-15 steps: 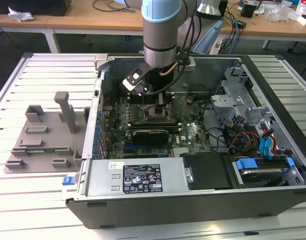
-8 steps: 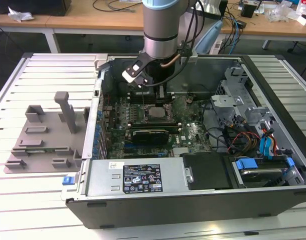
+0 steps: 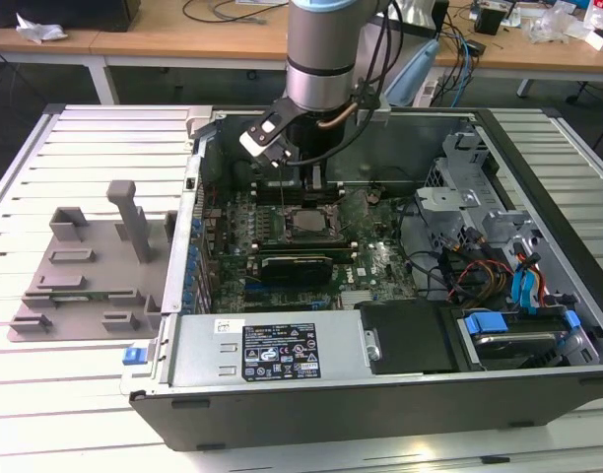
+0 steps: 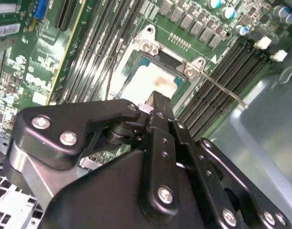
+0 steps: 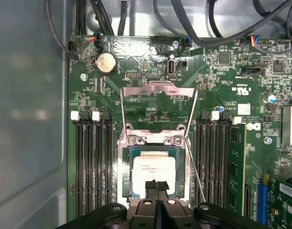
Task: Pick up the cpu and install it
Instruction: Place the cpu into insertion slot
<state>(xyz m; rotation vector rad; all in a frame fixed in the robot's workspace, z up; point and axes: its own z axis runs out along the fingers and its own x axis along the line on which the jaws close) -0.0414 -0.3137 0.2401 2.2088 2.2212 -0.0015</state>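
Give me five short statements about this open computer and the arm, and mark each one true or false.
1. The cpu lies flat in its socket on the motherboard. True.
2. The metal retention frame is clamped down over the cpu. False: it is swung open, away from the chip.
3. The gripper hangs over the gray fixture. False: it is inside the computer case, just above the cpu; the fixture sits outside, at the exterior view's left.
4. The computer case lies on its side with its inside exposed. True.
5. A round coin battery sits on the motherboard. True.
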